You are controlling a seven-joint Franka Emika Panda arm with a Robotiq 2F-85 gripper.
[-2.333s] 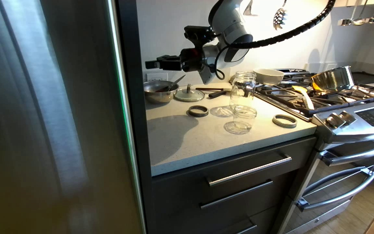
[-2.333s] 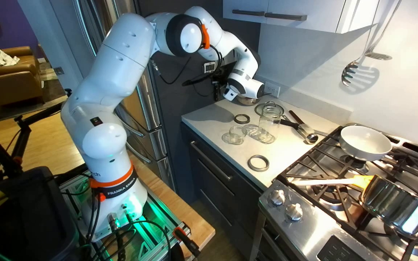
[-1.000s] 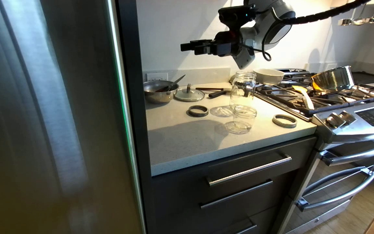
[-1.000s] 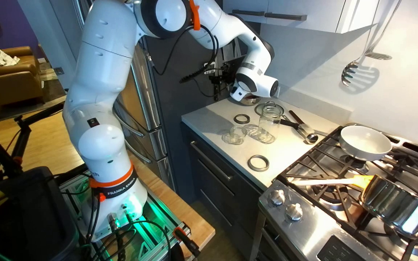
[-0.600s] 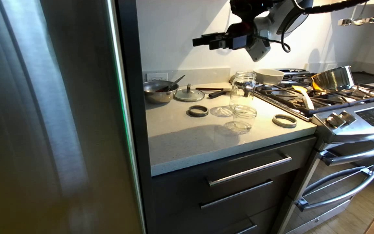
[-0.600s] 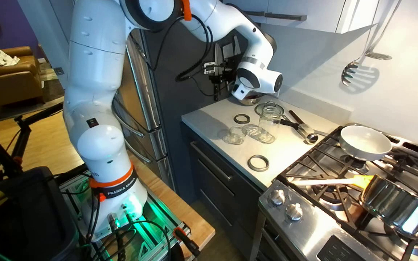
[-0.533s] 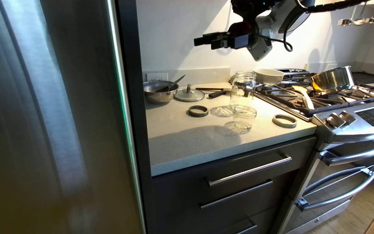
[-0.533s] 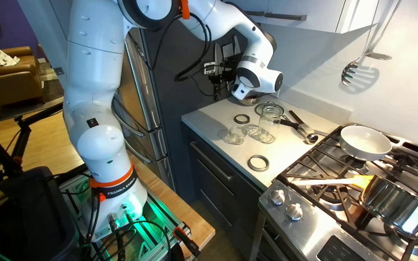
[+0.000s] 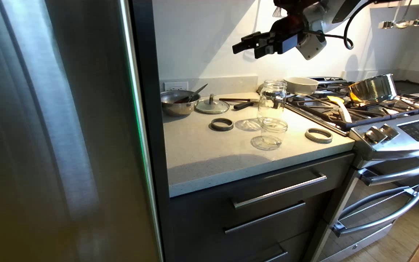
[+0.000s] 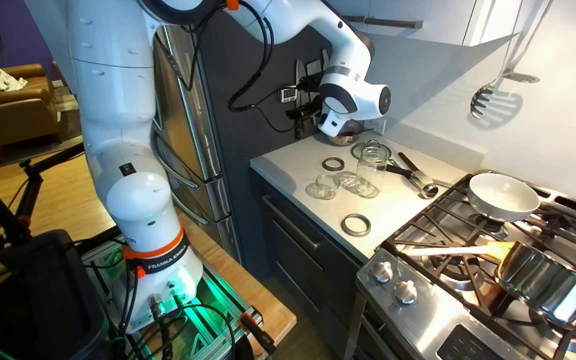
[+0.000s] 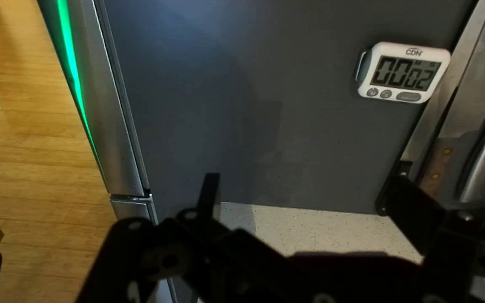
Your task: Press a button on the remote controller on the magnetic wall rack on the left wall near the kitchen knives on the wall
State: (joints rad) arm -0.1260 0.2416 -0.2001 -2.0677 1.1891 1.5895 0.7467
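The task's remote controller looks to be a white CDN timer (image 11: 404, 72) fixed to a dark vertical panel (image 11: 293, 109) in the wrist view, with a lit digit display and three grey buttons (image 11: 385, 93) below it. Right beside it are the kitchen knives (image 11: 474, 84); the rack itself cannot be made out. My gripper (image 11: 303, 185) is open with nothing between its fingers, and the timer lies above the right finger in that picture. In an exterior view the gripper (image 9: 247, 51) hangs in the air, well apart from the panel side. The timer (image 10: 288, 95) shows near the arm.
Below is a counter (image 9: 202, 153) with a metal bowl (image 9: 180, 105), a glass lid (image 9: 212, 105), glass jars (image 9: 272, 96) and ring lids (image 9: 222, 124). A stove with a tilted pot (image 10: 553, 285) stands alongside. The fridge (image 9: 67, 127) borders the panel. Cabinets (image 10: 393, 15) hang above.
The arm has drawn back from the dark panel. In an exterior view the gripper has moved right and up and now tips slightly downward. More of the knives has become uncovered.
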